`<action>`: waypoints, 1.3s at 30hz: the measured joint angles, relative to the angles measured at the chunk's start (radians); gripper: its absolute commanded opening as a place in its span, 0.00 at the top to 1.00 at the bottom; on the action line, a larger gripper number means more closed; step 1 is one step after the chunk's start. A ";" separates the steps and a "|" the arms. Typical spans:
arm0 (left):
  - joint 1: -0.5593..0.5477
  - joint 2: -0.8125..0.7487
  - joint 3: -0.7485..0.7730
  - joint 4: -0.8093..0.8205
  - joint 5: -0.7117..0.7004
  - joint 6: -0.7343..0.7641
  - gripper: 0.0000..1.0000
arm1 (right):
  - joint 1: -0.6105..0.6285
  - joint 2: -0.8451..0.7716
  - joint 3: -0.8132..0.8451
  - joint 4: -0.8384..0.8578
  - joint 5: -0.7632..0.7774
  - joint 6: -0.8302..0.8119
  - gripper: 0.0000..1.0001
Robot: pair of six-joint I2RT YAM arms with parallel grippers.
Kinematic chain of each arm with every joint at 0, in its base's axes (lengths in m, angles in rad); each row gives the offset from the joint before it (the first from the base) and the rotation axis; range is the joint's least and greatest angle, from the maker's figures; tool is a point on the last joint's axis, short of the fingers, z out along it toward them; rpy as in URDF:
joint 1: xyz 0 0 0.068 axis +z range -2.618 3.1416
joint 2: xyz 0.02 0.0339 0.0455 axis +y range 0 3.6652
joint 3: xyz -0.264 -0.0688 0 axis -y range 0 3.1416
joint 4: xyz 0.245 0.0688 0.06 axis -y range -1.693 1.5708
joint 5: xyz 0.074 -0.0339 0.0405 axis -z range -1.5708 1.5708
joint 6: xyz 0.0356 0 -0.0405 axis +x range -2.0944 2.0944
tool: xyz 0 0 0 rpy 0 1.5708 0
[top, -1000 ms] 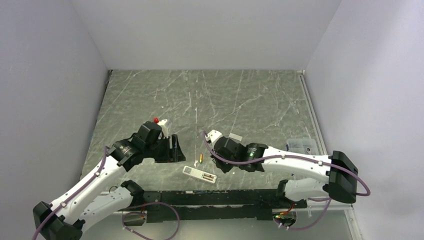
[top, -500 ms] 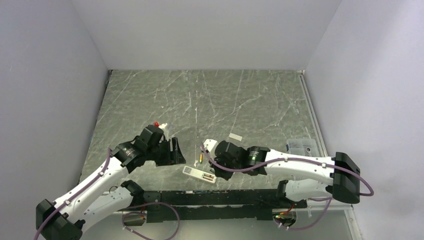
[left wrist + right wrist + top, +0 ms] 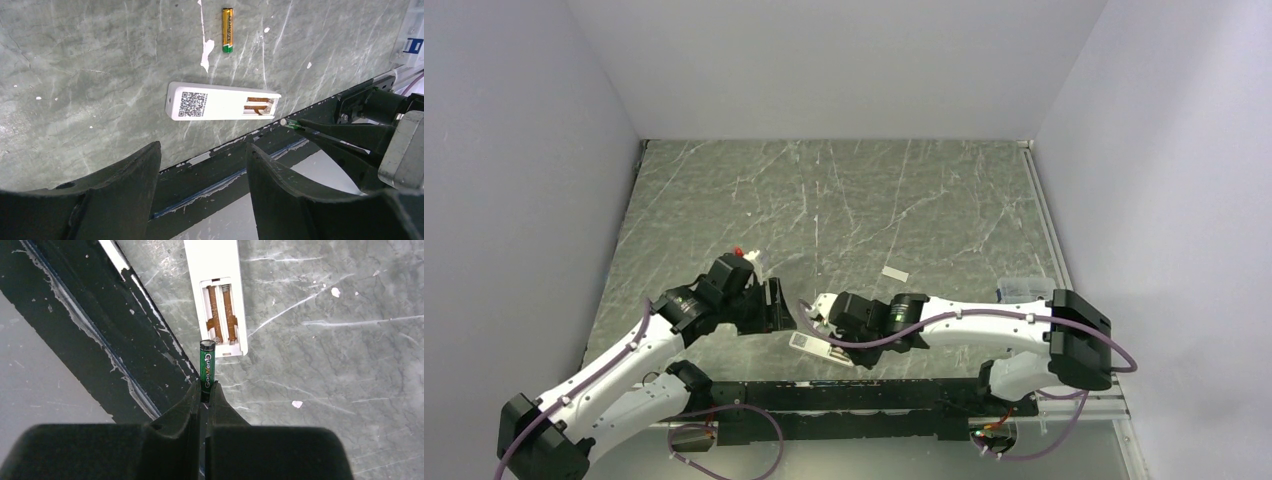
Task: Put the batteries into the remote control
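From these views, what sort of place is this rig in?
Probably an enclosed lab test cell: plain white walls box in a green marbled tabletop, and the left arm and right arm mount on a black rail.

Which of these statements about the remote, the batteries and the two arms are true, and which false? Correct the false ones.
1. The right fingers pinch a green battery. True.
2. The remote control already holds one battery in its recess. False: both slots are empty.
3. A gold battery lies loose on the table, apart from the remote control. True.
4. The left fingers are shut on the remote control. False: they are open and hold nothing.
5. The remote control lies buttons up. False: its recess faces up.
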 measured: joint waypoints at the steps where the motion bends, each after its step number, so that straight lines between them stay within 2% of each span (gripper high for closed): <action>1: 0.000 0.003 -0.003 0.001 0.000 -0.001 0.32 | 0.003 0.008 0.006 -0.001 0.003 0.000 1.00; 22: 0.000 0.011 -0.027 -0.002 -0.035 -0.053 0.33 | 0.005 0.154 0.068 -0.021 0.043 -0.008 1.00; 39: 0.000 0.011 -0.038 0.000 -0.034 -0.053 0.33 | 0.005 0.209 0.100 -0.027 0.068 -0.014 0.98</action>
